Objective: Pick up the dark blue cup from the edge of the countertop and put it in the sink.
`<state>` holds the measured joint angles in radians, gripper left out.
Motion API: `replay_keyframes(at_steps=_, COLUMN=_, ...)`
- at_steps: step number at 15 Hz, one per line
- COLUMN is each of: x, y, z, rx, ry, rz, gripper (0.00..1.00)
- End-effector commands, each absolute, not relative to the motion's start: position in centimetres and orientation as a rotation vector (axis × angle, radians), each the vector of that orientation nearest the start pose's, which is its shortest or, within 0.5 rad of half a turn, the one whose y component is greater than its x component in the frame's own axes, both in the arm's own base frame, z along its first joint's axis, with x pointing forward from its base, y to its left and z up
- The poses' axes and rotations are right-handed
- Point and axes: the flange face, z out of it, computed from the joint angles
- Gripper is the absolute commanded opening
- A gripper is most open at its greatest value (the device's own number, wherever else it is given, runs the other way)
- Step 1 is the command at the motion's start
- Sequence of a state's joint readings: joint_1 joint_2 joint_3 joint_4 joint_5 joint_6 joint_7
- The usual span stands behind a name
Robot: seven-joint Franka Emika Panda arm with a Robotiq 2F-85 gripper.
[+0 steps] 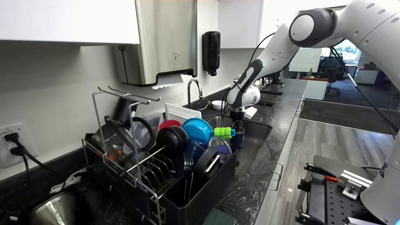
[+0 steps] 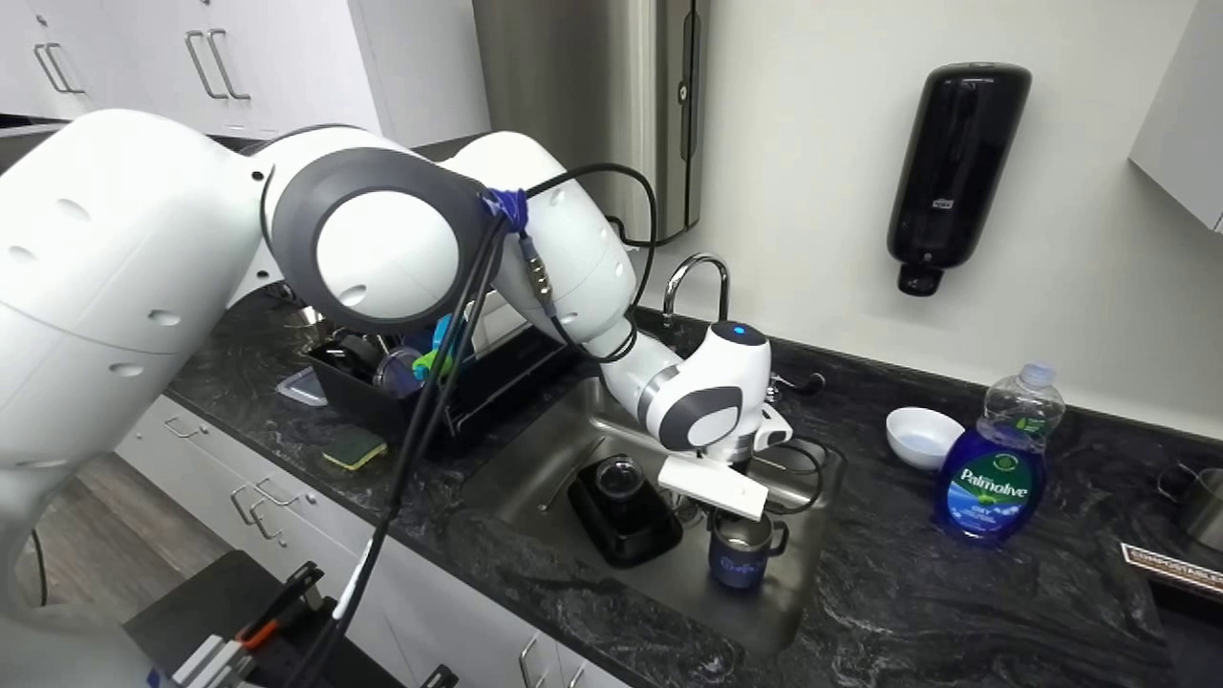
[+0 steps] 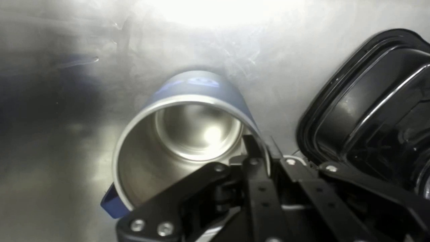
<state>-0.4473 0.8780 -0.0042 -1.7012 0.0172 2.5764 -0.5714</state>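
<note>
The dark blue cup (image 2: 738,564) is upright inside the steel sink (image 2: 535,449), at the end by the soap bottle. It shows in an exterior view (image 1: 238,137) behind the dish rack. In the wrist view the cup (image 3: 198,85) shows its steel inside and its handle at lower left. My gripper (image 3: 265,151) has one finger inside the cup and one outside, close on the rim wall. The gripper also shows in an exterior view (image 1: 236,124), pointing down. I cannot tell whether the cup's base touches the sink floor.
A black plastic tray (image 2: 626,540) with a clear jar (image 2: 619,476) lies in the sink beside the cup. A full dish rack (image 1: 203,197), faucet (image 2: 697,260), white bowl (image 2: 922,438), blue soap bottle (image 2: 992,483) and sponge (image 2: 354,447) stand around the sink.
</note>
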Motion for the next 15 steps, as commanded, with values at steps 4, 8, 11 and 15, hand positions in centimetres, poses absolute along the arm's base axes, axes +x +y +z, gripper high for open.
replay_keyframes(at_steps=4, x=60.2, y=-28.1, z=8.5, rx=-3.171, ry=-0.214, rz=-0.059, gripper=0.02)
replay_keyframes(at_steps=8, x=60.4, y=-27.7, z=8.3, rx=-3.173, ry=-0.241, rz=-0.059, gripper=0.02)
replay_keyframes(at_steps=11, x=60.4, y=-27.6, z=7.9, rx=-3.172, ry=-0.26, rz=-0.044, gripper=0.02)
replay_keyframes(at_steps=15, x=60.3, y=-27.4, z=7.0, rx=-3.165, ry=-0.276, rz=-0.024, gripper=0.02)
